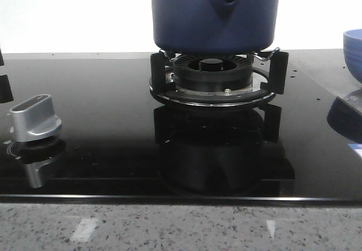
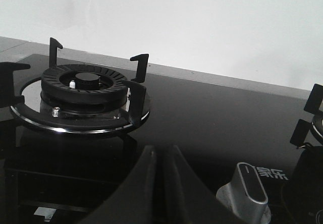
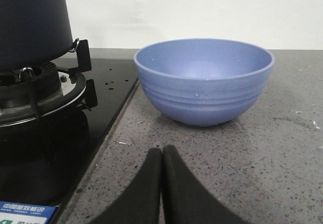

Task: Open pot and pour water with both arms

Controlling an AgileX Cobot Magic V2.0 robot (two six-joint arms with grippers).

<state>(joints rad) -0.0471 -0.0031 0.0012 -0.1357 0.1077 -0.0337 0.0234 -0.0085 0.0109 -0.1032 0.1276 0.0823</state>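
On the far left, a second burner (image 2: 83, 95) shows in the left wrist view. It has black prongs sticking up and nothing sits on it. The left fingers (image 2: 162, 168) are black and nearly shut, with a narrow gap between them. They hold nothing. They hang above the shiny black stove top (image 1: 102, 121). A silver knob (image 1: 34, 118) stands on the stove top between the two burners, and it shows again just beside the left fingers in the wrist view.

In the middle, the big dark blue pot (image 1: 214, 13) sits on the black burner stand (image 1: 218, 78). Its handle mount with a small round hole faces the front camera. The top of the pot is cut off in every picture, so I cannot tell if a lid is on it. The stove top below mirrors the burner.

To the right of the stove, a lighter blue bowl (image 3: 204, 80) stands upright on the grey speckled worktop (image 3: 262, 153). It is near the pot but not touching it. The right fingers (image 3: 162, 171) are also black but pressed together, holding nothing. They hang over the worktop just in front of the bowl, apart from it. A small blue sticker (image 3: 25, 215) sits on the stove corner there.
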